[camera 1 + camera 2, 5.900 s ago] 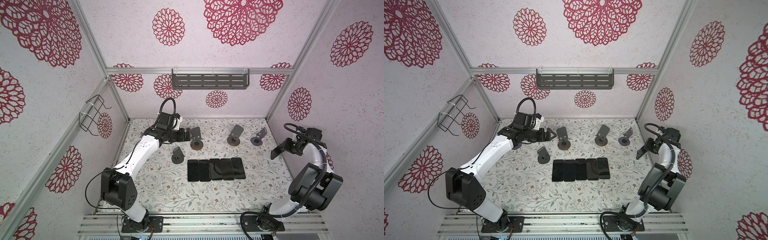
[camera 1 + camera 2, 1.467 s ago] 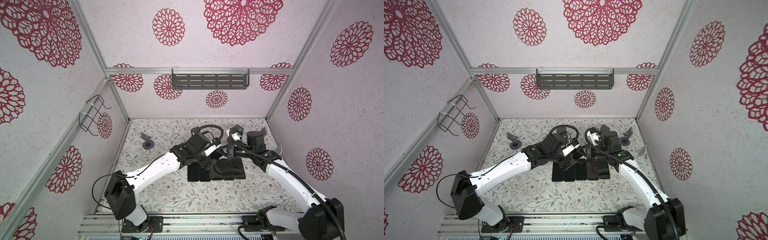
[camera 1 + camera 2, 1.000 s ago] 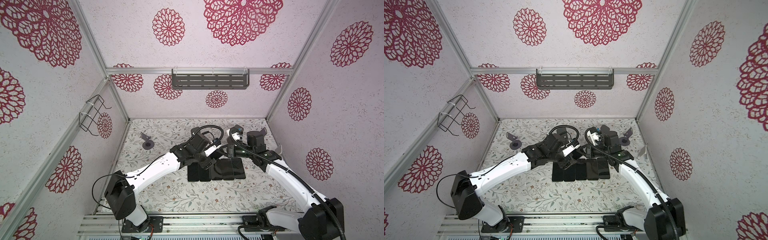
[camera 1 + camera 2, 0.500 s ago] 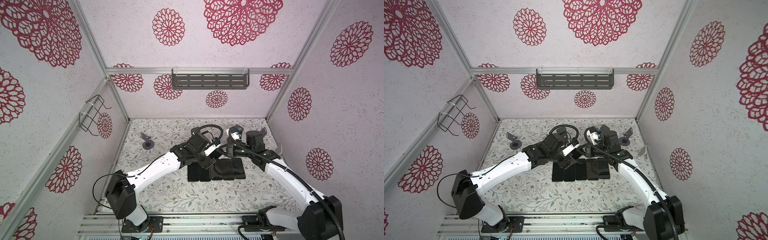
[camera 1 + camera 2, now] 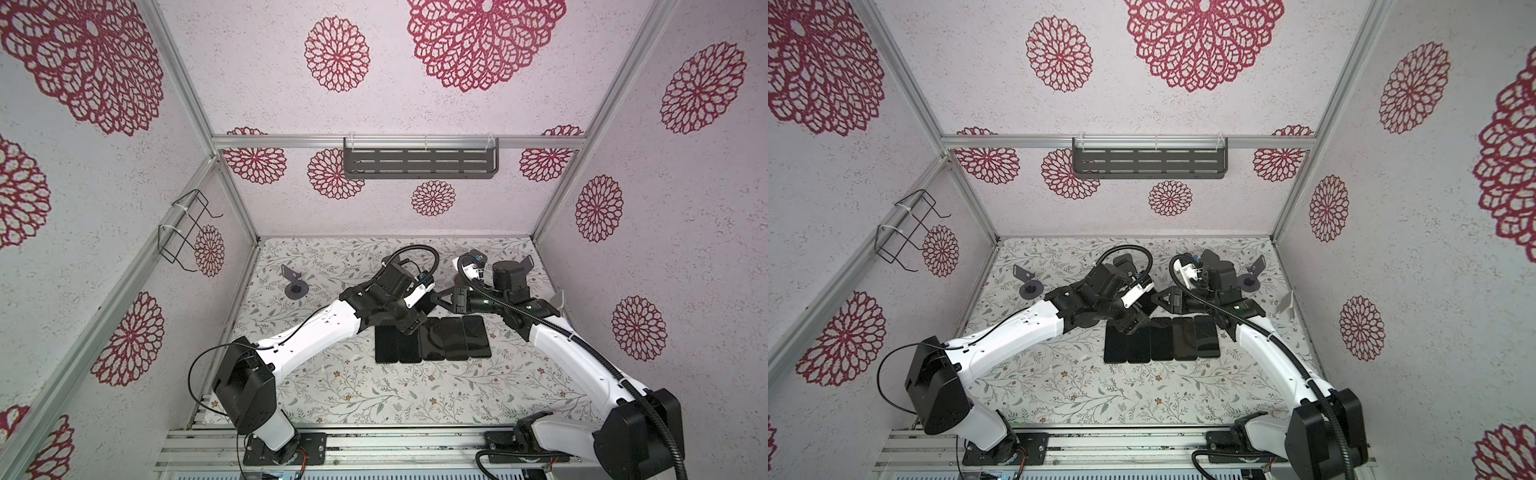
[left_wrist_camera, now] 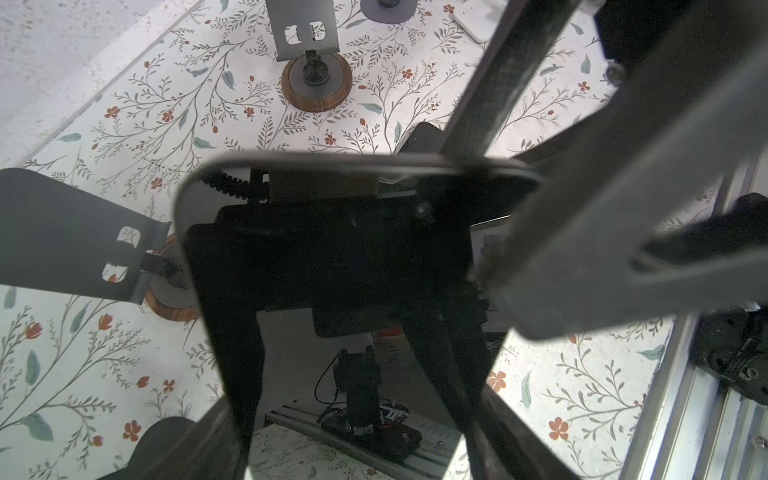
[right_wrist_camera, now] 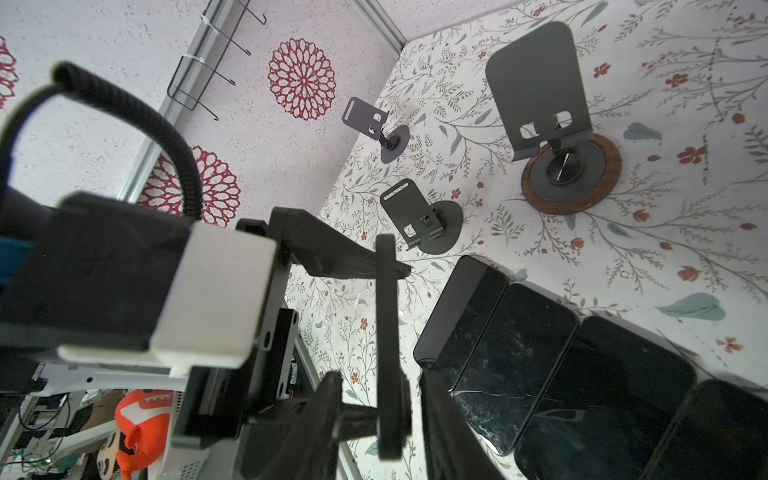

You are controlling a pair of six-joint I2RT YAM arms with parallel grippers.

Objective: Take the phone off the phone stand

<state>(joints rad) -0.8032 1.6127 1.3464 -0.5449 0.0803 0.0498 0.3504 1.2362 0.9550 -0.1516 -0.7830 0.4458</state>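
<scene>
The phone (image 7: 391, 316) is being held off the stands (image 7: 540, 91), above the middle of the tabletop (image 7: 665, 208), gripped across its width by the widely spread jaws of the left gripper (image 7: 386, 345). The jaws of the right gripper (image 7: 380, 382) are being seen slightly parted around its edge. The handover to the right gripper and the setting down are judged to be left.

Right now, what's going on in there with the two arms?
Both arms meet mid-table above the row of five phones lying flat. The left gripper clamps a sixth phone by its long edges, clear of any stand. The right gripper flanks its flat faces, jaws apparently slightly apart. The stands in view are empty.
</scene>
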